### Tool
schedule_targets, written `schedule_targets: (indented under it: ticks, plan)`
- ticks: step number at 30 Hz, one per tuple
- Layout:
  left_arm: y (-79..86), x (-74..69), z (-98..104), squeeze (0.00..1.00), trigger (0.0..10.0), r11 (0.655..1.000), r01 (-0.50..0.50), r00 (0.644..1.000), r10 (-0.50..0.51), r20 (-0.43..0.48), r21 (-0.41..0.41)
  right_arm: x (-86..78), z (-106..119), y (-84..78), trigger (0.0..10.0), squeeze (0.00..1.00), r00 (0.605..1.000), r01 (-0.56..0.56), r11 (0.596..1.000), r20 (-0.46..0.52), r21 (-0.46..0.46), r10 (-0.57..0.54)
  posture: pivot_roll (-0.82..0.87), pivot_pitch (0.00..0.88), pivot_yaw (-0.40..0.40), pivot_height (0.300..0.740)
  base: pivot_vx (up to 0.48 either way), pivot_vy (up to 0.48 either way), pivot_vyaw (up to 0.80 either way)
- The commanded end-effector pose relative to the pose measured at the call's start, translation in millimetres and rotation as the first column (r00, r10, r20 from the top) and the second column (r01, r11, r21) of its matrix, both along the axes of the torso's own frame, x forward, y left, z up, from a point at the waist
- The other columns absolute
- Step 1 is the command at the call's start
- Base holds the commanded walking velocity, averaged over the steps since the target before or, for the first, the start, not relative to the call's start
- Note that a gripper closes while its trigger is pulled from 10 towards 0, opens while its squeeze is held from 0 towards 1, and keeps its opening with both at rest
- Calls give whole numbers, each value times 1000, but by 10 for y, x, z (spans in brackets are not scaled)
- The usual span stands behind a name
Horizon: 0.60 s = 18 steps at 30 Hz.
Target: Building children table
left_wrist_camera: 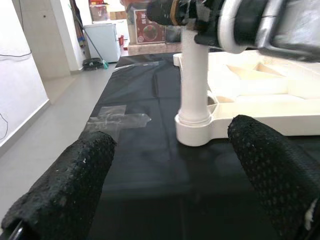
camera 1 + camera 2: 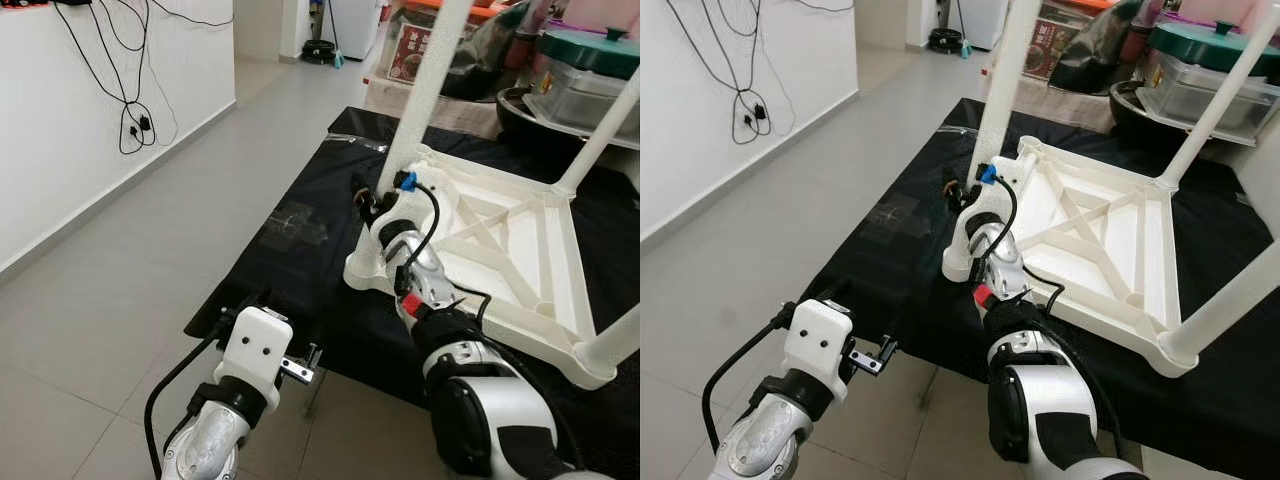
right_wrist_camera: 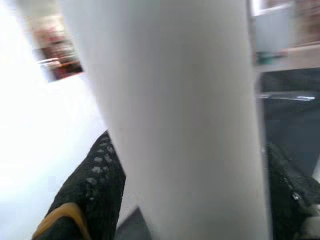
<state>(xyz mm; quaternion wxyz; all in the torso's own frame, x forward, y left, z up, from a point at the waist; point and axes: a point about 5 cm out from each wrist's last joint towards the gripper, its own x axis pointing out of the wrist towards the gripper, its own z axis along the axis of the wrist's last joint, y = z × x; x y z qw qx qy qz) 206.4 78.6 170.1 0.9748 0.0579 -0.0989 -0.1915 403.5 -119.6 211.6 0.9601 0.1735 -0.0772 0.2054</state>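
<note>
Right gripper (image 3: 190,200) clamps table leg (image 2: 425,90); left gripper (image 1: 175,175) spread, idle. Keep leg upright, seat squarely into tabletop (image 2: 520,240) corner socket.

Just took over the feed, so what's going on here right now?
A white kids' table lies upside down on a black mat, legs pointing up. The right gripper is clamped around the near-left leg just above its socket. The left gripper hovers open, low by the mat's near edge, pointed at that leg's base and holding nothing.
</note>
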Motion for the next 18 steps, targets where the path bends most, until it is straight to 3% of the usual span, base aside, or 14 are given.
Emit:
schedule_targets:
  ticks: [1,2,3,5,6,7,9,10,11,12,13,14,16,18]
  plan:
    - [-18,-4,-36,0,10000,1000,1,1000,-1,-11,7,-33,43,168,10000,0,981,-192,981,18,12,192,102,45,-130,740,0,0,0]
    - [-21,-6,-35,0,10000,1000,2,1000,-2,-11,7,-77,42,205,10000,0,946,-323,947,36,4,322,103,45,-131,740,0,0,0]
    - [-21,-6,-35,0,10000,1000,2,1000,-2,-11,7,-77,42,205,10000,0,946,-323,947,36,4,322,103,45,-131,740,0,0,0]
    - [-17,-5,-33,0,10000,1000,1,1000,-1,-11,6,-179,-15,280,10000,0,846,-531,846,34,-48,533,105,48,-138,740,0,0,0]
    - [-13,-5,-34,0,10000,1000,1,1000,-1,-11,6,-206,-42,300,10000,0,814,-577,814,23,-66,580,105,48,-138,740,0,0,0]
    - [-13,-5,-34,0,10000,1000,1,1000,-1,-11,6,-206,-42,300,10000,0,814,-577,814,23,-66,580,105,48,-138,740,0,0,0]
    - [-21,-9,-38,0,10000,1000,4,1000,-3,-13,6,-291,-92,394,10000,0,720,-690,718,7,-90,694,99,50,-136,740,0,0,0]
    - [-21,-9,-38,0,10000,1000,4,1000,-3,-13,6,-291,-92,394,10000,0,720,-690,718,7,-90,694,99,50,-136,740,0,0,0]
    - [-34,-13,-37,0,10000,1000,8,1000,-8,-14,5,-293,-146,466,3725,0,728,-681,722,-8,-126,685,106,52,-137,740,0,0,0]
    - [-34,-13,-37,0,10000,1000,8,1000,-8,-14,5,-293,-146,466,3725,0,728,-681,722,-8,-126,685,106,52,-137,740,0,0,0]
    - [-37,-12,-36,0,10000,1000,9,1000,-8,-14,6,-258,-172,480,0,0,774,-628,763,-20,-156,633,106,52,-138,740,0,0,0]
    - [-37,-12,-36,0,10000,1000,9,1000,-8,-14,6,-258,-172,480,0,0,774,-628,763,-20,-156,633,106,52,-138,740,0,0,0]
    - [-31,-10,-34,0,10000,1000,6,1000,-6,-14,5,-170,-170,452,0,0,875,-477,856,-16,-198,484,105,55,-136,740,0,0,0]
    - [-20,-10,-32,0,10000,1000,3,1000,-3,-14,4,-93,-125,372,0,0,937,-345,919,-12,-192,349,105,58,-138,740,0,0,0]
